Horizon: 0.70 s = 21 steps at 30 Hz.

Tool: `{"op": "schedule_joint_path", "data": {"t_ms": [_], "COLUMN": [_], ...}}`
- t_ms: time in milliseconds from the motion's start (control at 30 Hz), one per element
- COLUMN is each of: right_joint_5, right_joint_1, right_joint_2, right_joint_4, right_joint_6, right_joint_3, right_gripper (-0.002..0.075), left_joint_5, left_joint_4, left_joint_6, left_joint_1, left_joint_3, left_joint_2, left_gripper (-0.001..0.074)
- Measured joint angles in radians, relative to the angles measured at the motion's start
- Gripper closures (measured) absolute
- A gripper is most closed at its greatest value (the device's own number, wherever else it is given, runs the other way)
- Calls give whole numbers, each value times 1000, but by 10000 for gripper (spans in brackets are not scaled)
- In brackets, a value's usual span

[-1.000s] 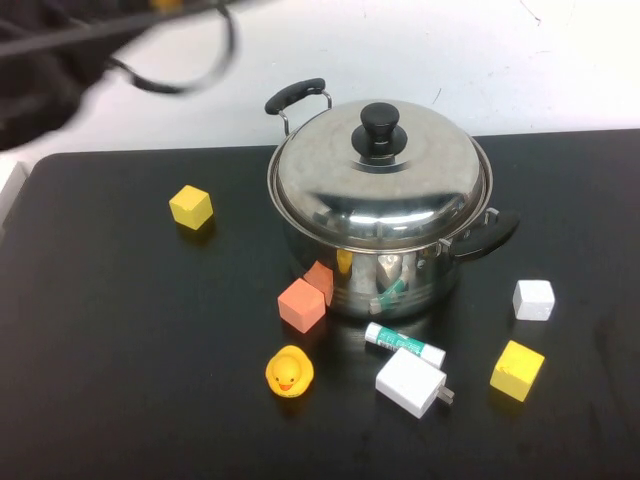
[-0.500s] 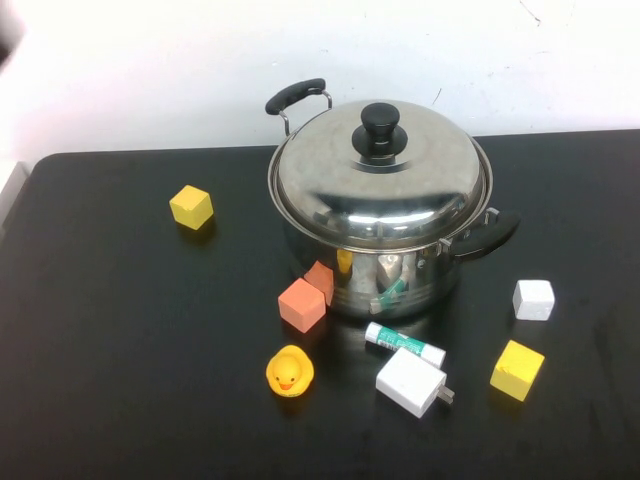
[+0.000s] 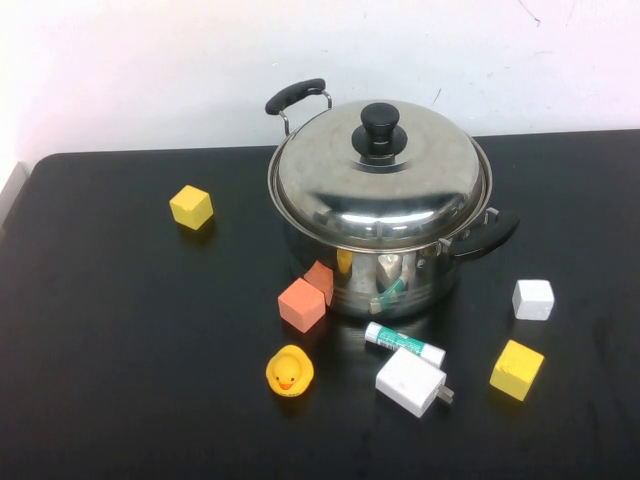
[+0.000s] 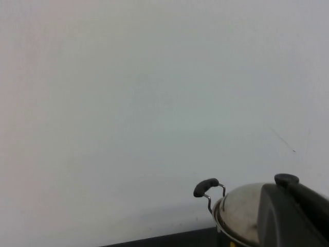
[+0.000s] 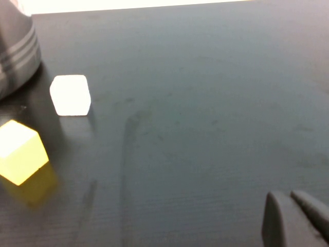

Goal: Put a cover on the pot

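The large shiny steel pot [image 3: 390, 275] with two black side handles stands in the middle of the black table. The domed steel lid [image 3: 380, 180] with its black knob [image 3: 379, 125] sits squarely on it. Neither gripper shows in the high view. The left wrist view faces the white wall, with the lidded pot [image 4: 239, 213] low in the picture and part of my left gripper [image 4: 293, 216] dark in front of it, apart from it. My right gripper [image 5: 285, 198] is shut and empty low over bare table, away from the pot's wall [image 5: 15, 51].
Around the pot lie a yellow block [image 3: 191, 207], an orange block [image 3: 302, 304], a rubber duck [image 3: 289, 371], a white tube [image 3: 404, 344], a white charger [image 3: 411, 382], a second yellow block [image 3: 517, 369] and a white block [image 3: 533, 299]. A white wall stands behind.
The dark blurred left arm at the top left of the high view one second ago has pulled out of view. The pot, the lid and the small things have not moved.
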Motion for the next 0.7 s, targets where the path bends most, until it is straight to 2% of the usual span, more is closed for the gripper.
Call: {"op": "schedule_joint_path", "data": {"t_ms": [267, 700], "right_joint_5": [0, 0], "right_joint_1": [0, 0], "right_joint_2": [0, 0], "right_joint_4": [0, 0], "right_joint_6": [0, 0], "right_joint_3": [0, 0], "right_gripper": [728, 728], "left_joint_5": [-38, -76], "left_joint_4": [0, 0], "left_joint_6": [-8, -11], "left_joint_1": [0, 0], "left_joint_3": [88, 95], "left_joint_2": [-135, -138], "left_gripper": [736, 736]}}
